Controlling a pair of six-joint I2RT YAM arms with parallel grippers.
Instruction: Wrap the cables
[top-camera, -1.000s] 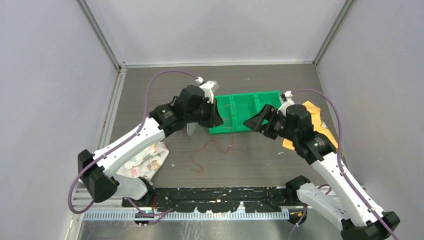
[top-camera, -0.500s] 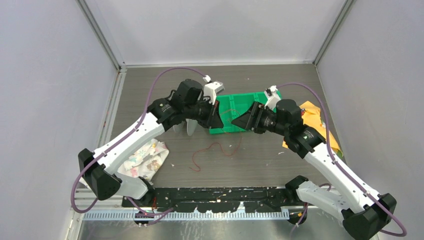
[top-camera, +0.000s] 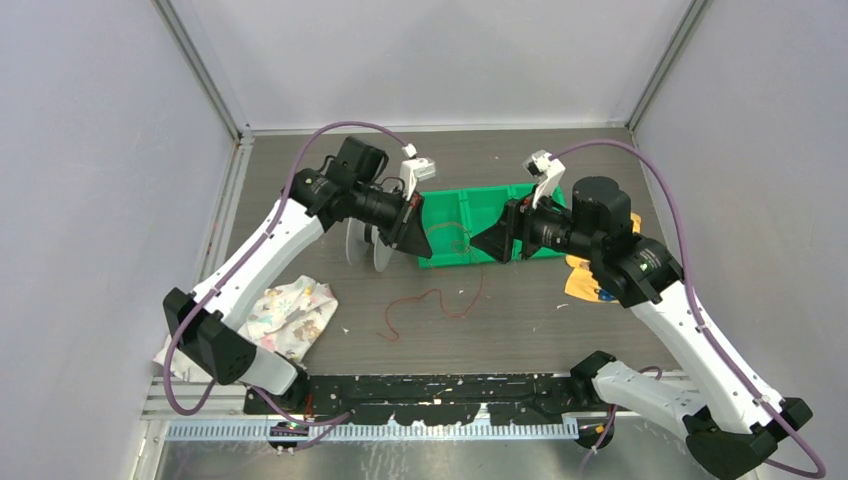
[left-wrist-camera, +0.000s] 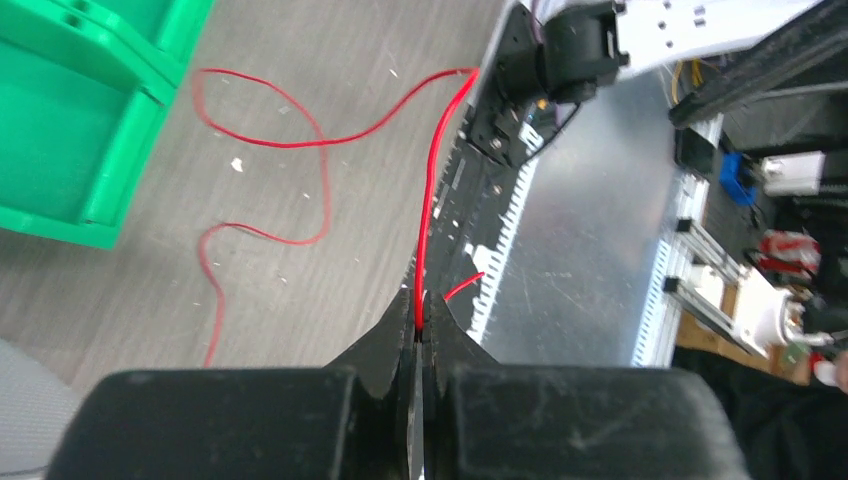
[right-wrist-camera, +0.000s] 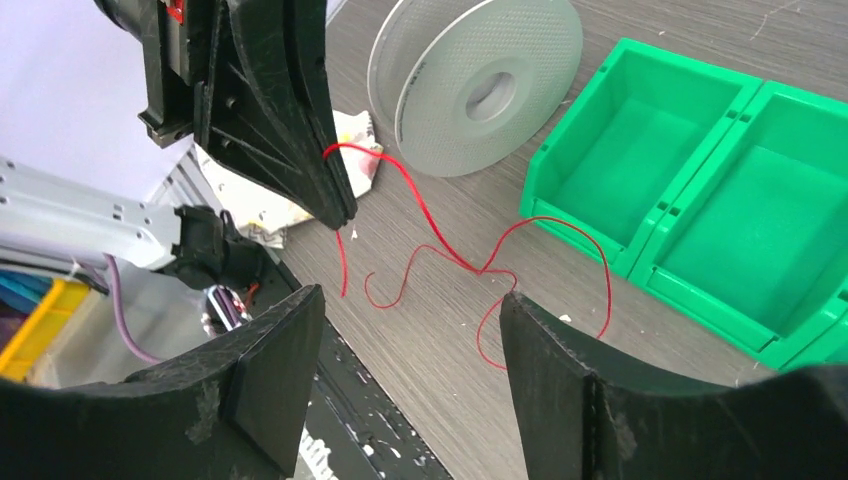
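Note:
The cable (top-camera: 430, 296) is one thin red strand lying in loose curves on the dark table in front of the green bin (top-camera: 470, 200). My left gripper (top-camera: 420, 240) is shut on one end of it. In the left wrist view the strand (left-wrist-camera: 428, 200) rises straight out of the closed tips (left-wrist-camera: 420, 312), with a short stub beside them. My right gripper (top-camera: 490, 245) faces the left one from the right and is open. In the right wrist view its fingers (right-wrist-camera: 285, 340) are wide apart above the cable's loops (right-wrist-camera: 450, 255), touching nothing.
A grey spool (right-wrist-camera: 480, 80) stands on edge left of the green bin (right-wrist-camera: 700, 180). A patterned cloth (top-camera: 290, 310) lies at the front left and a yellow item (top-camera: 585, 282) under the right arm. The black rail (top-camera: 440, 390) runs along the near edge.
My left gripper drew back left and lifted, pulling the cable end with it. My right arm swung left towards it, and its jaws narrowed a little. The loops on the table shifted.

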